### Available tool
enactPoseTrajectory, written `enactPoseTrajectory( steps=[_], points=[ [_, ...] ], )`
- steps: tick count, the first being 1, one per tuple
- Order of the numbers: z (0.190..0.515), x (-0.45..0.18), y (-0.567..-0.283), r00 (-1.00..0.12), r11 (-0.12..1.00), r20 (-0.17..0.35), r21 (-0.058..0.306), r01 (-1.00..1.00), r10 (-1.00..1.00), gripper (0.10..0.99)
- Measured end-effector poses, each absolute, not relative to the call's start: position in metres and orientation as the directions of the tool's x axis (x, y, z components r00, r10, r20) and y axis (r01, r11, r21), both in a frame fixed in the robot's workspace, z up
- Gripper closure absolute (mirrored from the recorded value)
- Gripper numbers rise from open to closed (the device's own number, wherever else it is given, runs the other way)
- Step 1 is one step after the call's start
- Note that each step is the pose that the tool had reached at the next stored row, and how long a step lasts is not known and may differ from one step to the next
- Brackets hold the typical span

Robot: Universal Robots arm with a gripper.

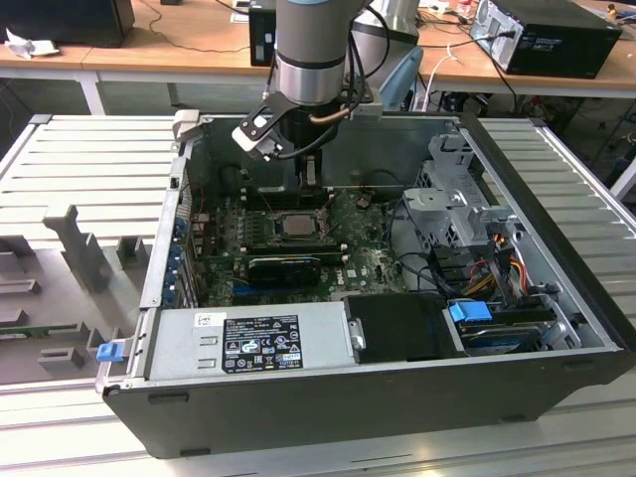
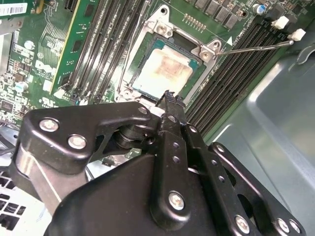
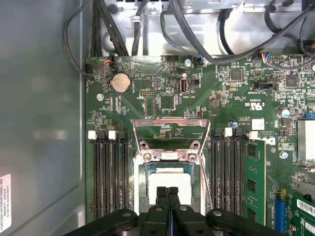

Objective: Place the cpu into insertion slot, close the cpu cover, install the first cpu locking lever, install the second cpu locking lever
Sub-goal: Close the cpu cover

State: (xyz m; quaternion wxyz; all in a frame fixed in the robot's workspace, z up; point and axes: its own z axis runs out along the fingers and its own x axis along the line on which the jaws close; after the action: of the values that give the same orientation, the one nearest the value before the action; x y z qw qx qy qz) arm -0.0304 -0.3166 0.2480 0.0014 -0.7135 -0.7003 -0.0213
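**CPU seated in the insertion slot, CPU cover open**

The pale-topped chip lies flat in the silver-rimmed socket on the green motherboard. The hinged frame is swung back beyond it. The gripper hangs directly over the chip, fingers pressed together and pinching nothing. In the exterior view, a black-and-white printed label marks the power supply.

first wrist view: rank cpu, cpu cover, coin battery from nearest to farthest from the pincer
1. cpu, seated right under the pincer tips.
2. cpu cover, swung open just beyond it.
3. coin battery, near the board's cable edge.
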Motion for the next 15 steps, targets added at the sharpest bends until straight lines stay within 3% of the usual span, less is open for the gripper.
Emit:
enactPoseTrajectory(
  steps=[15],
  points=[
    [0.2552, -0.0302, -0.3165, 0.02, -0.021, 0.032, 0.028, 0.999, 0.999, 0.98]
  ],
)
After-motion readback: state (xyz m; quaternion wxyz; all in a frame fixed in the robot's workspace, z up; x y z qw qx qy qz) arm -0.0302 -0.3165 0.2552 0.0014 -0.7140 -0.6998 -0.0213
